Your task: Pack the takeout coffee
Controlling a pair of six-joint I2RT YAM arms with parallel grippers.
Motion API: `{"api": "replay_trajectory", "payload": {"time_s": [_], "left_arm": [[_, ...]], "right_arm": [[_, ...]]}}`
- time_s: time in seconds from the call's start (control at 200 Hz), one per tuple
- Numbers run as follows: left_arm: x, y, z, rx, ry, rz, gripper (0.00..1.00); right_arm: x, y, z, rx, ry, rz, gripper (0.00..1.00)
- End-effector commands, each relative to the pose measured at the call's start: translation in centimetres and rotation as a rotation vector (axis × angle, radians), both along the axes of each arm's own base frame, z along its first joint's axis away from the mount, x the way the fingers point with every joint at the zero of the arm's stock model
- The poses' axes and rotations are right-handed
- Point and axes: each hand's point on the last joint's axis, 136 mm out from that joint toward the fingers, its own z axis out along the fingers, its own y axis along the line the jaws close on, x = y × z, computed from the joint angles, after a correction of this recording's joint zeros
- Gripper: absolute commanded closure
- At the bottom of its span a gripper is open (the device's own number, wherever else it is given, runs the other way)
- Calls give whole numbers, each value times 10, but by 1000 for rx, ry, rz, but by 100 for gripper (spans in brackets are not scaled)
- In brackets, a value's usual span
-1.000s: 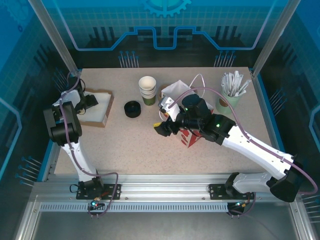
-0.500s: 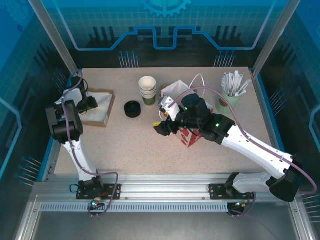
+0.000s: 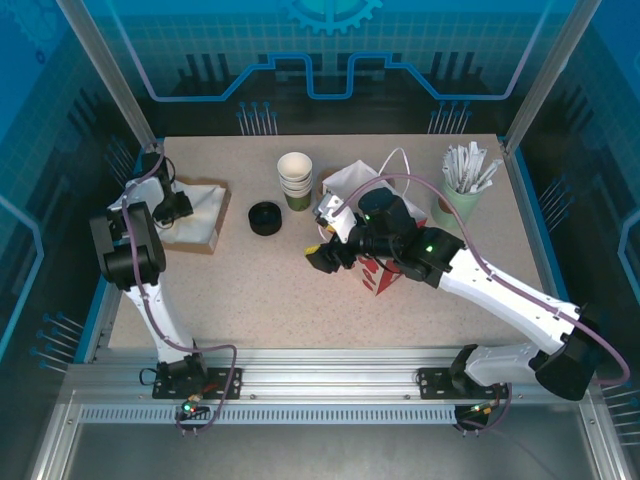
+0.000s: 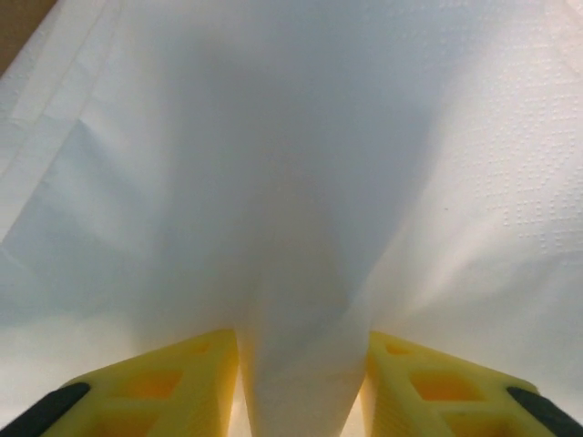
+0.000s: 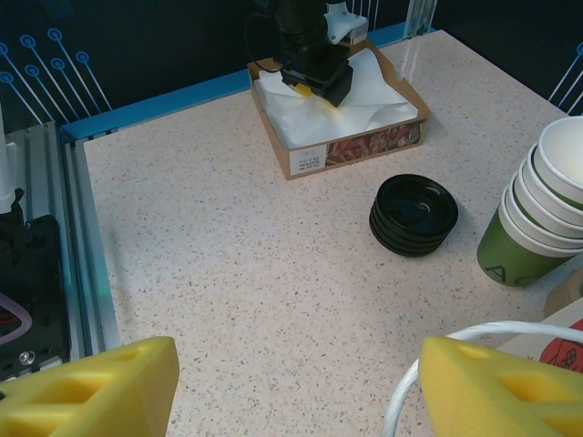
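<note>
The takeout coffee is out of view. My left gripper (image 3: 178,207) reaches down into a shallow cardboard box (image 3: 211,228) at the far left, and its yellow fingers (image 4: 196,369) press on both sides of a raised fold of white napkin (image 4: 301,182). The same gripper (image 5: 319,86) appears over the box (image 5: 351,155) in the right wrist view. My right gripper (image 3: 321,256) hovers open above the bare tabletop near the middle, nothing between its fingers (image 5: 100,387). A white cord handle (image 5: 401,410) curves past its right finger.
A stack of lidless green cups (image 3: 295,181) (image 5: 547,214) stands at the back centre, a stack of black lids (image 3: 265,217) (image 5: 414,214) to its left. A red and white paper bag (image 3: 376,277) sits under my right arm. A green cup of white sticks (image 3: 461,192) stands back right.
My left gripper's fingers have drawn together on the napkin in the box. My right arm has barely shifted.
</note>
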Motion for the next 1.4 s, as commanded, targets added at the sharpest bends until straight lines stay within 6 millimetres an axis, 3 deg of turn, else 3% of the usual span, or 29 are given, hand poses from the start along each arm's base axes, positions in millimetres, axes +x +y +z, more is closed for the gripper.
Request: {"api": "replay_trajectory", "payload": {"time_s": [0.0, 0.33, 0.765, 1.046, 1.211, 1.396], "left_arm": [[2, -8, 15, -17, -40, -13, 65], [3, -8, 25, -2, -76, -7, 80], [5, -10, 71, 32, -203, 7, 89], [4, -18, 89, 34, -255, 2, 94], [0, -18, 115, 71, -314, 12, 100], [-12, -17, 152, 137, -396, 31, 100]], "right_arm": [[2, 2, 3, 11, 9, 7, 29], [2, 3, -3, -1, 23, 10, 29], [2, 4, -3, -2, 31, 10, 30], [2, 5, -3, -6, 34, 11, 30], [1, 7, -2, -7, 34, 13, 30], [1, 7, -1, -9, 30, 13, 30]]}}
